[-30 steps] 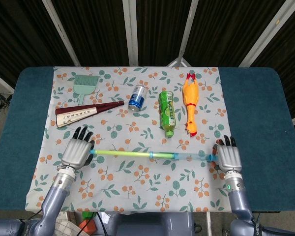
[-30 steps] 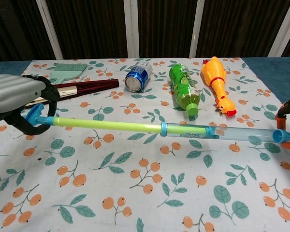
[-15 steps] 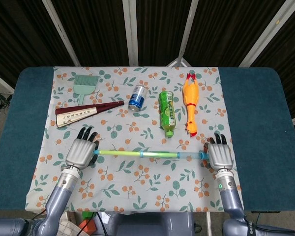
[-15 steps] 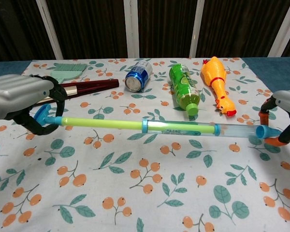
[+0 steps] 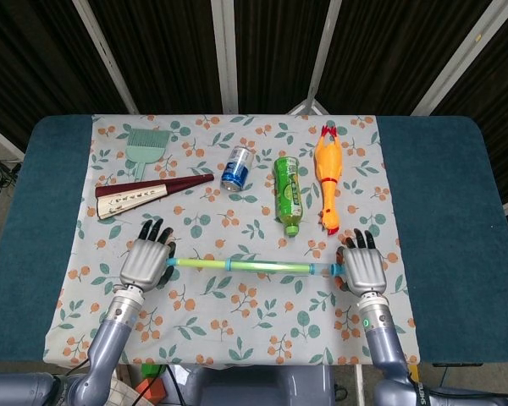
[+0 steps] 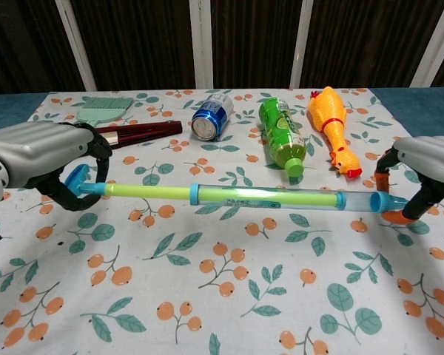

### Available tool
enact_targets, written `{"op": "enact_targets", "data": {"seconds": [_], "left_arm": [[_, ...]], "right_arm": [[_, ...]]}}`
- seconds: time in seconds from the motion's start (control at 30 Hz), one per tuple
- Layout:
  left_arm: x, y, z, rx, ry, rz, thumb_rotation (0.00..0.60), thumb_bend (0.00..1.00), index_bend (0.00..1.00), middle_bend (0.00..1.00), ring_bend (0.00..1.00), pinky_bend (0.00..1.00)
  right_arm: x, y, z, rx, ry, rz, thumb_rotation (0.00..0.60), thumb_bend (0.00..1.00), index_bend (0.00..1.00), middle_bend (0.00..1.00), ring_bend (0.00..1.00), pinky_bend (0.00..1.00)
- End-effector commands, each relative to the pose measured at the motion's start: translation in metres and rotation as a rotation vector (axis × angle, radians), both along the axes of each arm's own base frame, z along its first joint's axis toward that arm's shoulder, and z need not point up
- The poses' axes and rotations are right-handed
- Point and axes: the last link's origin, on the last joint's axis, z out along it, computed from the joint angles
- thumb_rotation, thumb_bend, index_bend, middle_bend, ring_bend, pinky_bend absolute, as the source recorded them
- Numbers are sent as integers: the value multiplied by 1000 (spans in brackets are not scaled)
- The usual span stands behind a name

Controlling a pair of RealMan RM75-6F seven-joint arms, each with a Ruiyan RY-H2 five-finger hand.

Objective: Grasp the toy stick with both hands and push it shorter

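The toy stick (image 5: 250, 267) (image 6: 237, 196) hangs level above the cloth, a green rod slid partly into a clear blue-capped tube. My left hand (image 5: 145, 263) (image 6: 48, 155) holds its blue left end, fingers curled round the cap. At the other end, my right hand (image 5: 363, 271) (image 6: 423, 166) holds the blue tip. In the chest view the green rod shows bare only on the left stretch; the rest lies inside the tube.
Behind the stick lie a folded fan (image 5: 151, 194), a green brush (image 5: 144, 149), a blue can (image 5: 236, 167), a green bottle (image 5: 288, 194) and a rubber chicken (image 5: 328, 178). The floral cloth (image 5: 237, 326) covers a blue table (image 5: 457, 237).
Both hands have moved toward each other, the right one further. The green rod has slid deeper into the clear tube, so the stick is visibly shorter.
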Motion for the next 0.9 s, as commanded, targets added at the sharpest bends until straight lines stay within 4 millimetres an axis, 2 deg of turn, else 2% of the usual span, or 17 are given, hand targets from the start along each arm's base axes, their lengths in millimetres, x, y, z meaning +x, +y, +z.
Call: {"op": "enact_targets", "data": {"seconds": [0.03, 0.4, 0.9], "left_arm": [[3, 1, -3, 1, -8, 3, 600, 549, 601, 159, 0, 0], [11, 3, -11, 2, -33, 12, 600, 549, 602, 159, 0, 0], [24, -2, -16, -8, -50, -1, 600, 548, 602, 158, 0, 0]], "right_arm": [[6, 1, -2, 2, -3, 10, 600, 335, 755, 264, 0, 0], [21, 5, -7, 12, -8, 26, 600, 336, 763, 270, 0, 0], [27, 6, -5, 5, -17, 26, 600, 336, 763, 270, 0, 0]]}}
